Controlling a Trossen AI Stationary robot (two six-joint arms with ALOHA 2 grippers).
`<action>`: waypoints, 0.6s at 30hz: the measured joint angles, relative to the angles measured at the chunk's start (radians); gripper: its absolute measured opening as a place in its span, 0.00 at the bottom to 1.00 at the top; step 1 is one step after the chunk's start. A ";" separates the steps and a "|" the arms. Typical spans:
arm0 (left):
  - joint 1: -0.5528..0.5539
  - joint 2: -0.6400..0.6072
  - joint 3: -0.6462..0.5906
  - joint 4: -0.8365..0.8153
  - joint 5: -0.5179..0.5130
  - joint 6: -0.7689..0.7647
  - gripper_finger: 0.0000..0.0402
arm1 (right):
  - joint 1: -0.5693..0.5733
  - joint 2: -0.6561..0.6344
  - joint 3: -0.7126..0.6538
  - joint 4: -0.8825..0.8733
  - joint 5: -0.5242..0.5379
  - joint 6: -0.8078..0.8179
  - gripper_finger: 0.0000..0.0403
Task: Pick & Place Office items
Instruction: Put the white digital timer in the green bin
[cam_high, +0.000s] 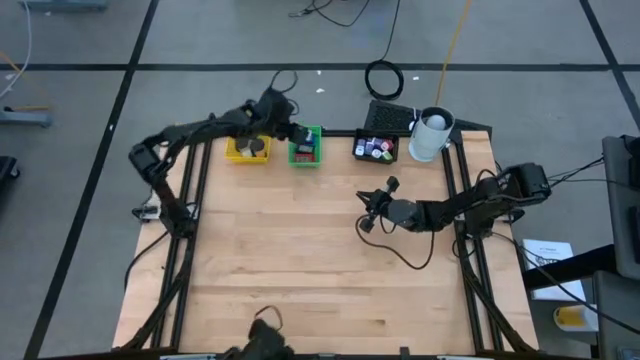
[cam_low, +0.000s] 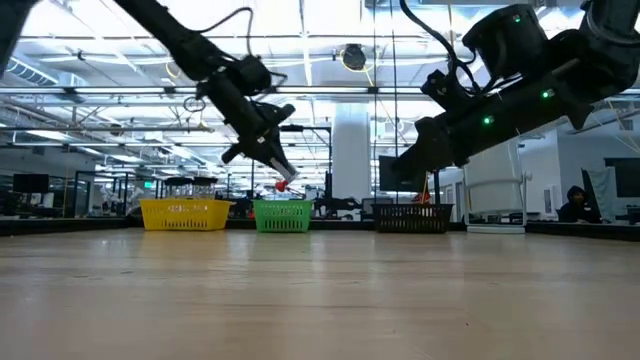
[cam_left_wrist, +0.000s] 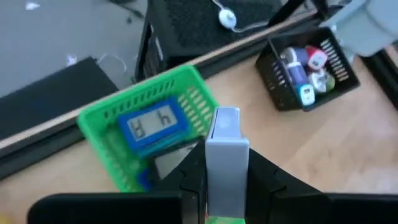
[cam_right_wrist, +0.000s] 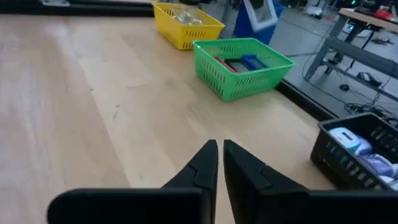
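My left gripper (cam_high: 297, 133) hangs over the green tray (cam_high: 305, 150) at the table's far edge, shut on a flat grey-white rectangular piece (cam_left_wrist: 225, 140). In the low view a red bit (cam_low: 283, 185) shows at its fingertips, above the tray (cam_low: 283, 215). A blue rectangular item (cam_left_wrist: 155, 124) and other flat pieces lie in the green tray. My right gripper (cam_right_wrist: 219, 149) hovers over bare wood right of the table's middle (cam_high: 368, 208), shut with nothing between its fingers. My left gripper pinches the grey-white piece by its two long sides (cam_left_wrist: 211, 165) between the two fingers (cam_left_wrist: 258, 171). The piece's far end sticks out past the fingertips. The fingers slant down toward the right and lie along the piece. It is lifted clear above the green tray.
A yellow tray (cam_high: 247, 150) with dark rolls stands left of the green one. A black tray (cam_high: 376, 148) with several small items and a white cup (cam_high: 430, 135) stand to its right. A dark cable (cam_high: 405, 255) trails from the right arm. Bare wood fills the near half.
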 joint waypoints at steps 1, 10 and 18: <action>0.002 0.032 0.038 -0.024 0.003 0.007 0.15 | -0.001 0.000 0.000 0.008 0.000 -0.006 0.05; 0.010 0.221 0.192 -0.072 0.054 0.024 0.15 | -0.020 0.000 0.000 0.019 -0.025 -0.051 0.02; 0.027 0.260 0.192 -0.078 0.062 0.031 0.15 | -0.020 0.000 0.000 0.034 -0.026 -0.072 0.03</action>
